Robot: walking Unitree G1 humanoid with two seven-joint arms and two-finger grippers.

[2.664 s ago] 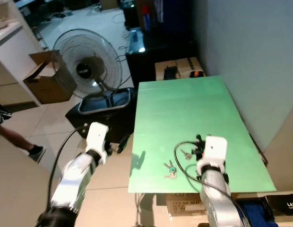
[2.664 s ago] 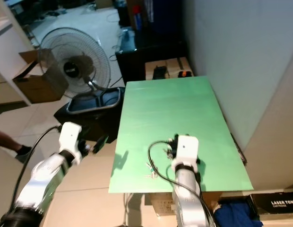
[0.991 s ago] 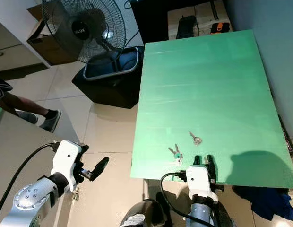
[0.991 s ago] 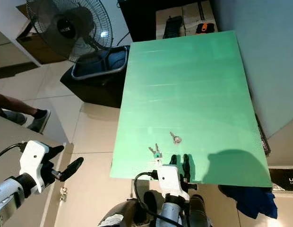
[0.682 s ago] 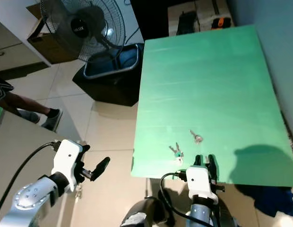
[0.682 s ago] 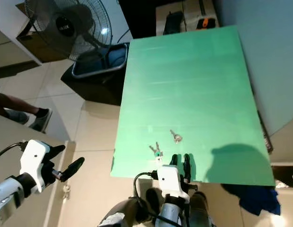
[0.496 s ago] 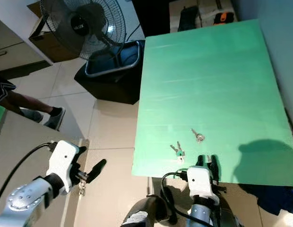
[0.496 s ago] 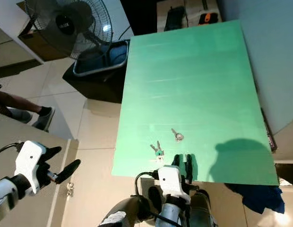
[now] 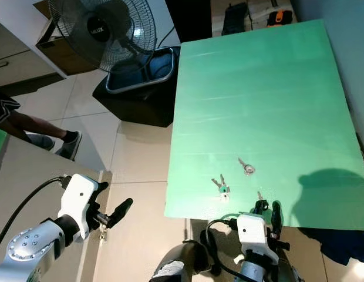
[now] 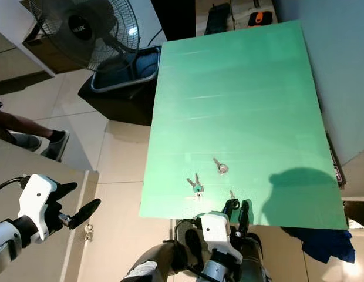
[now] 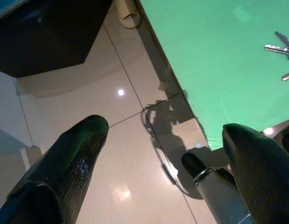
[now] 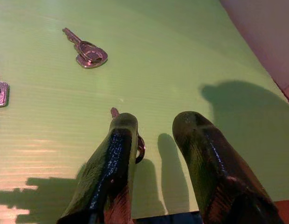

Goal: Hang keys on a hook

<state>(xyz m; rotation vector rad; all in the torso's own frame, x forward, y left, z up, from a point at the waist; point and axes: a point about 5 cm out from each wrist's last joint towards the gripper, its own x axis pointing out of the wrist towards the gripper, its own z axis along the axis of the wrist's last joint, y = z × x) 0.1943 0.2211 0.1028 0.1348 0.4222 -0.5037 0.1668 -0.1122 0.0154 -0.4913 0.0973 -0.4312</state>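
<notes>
Loose keys lie near the front edge of the green table: a small bunch of keys with a teal tag, a single silver key and a third key on a ring. That third key lies against one finger of my right gripper. The right gripper hovers low over the table's front edge, open, with nothing between its fingers. My left gripper stands open over the tiled floor, left of the table.
A standing fan and a black bin are on the floor at the far left. A person's leg and shoe show at the left edge. Boxes sit beyond the table, a wall on its right, a blue cloth below.
My right gripper has shifted a little to the right along the table's front edge, and the key on the ring now shows beside its finger. The left arm has hardly moved.
</notes>
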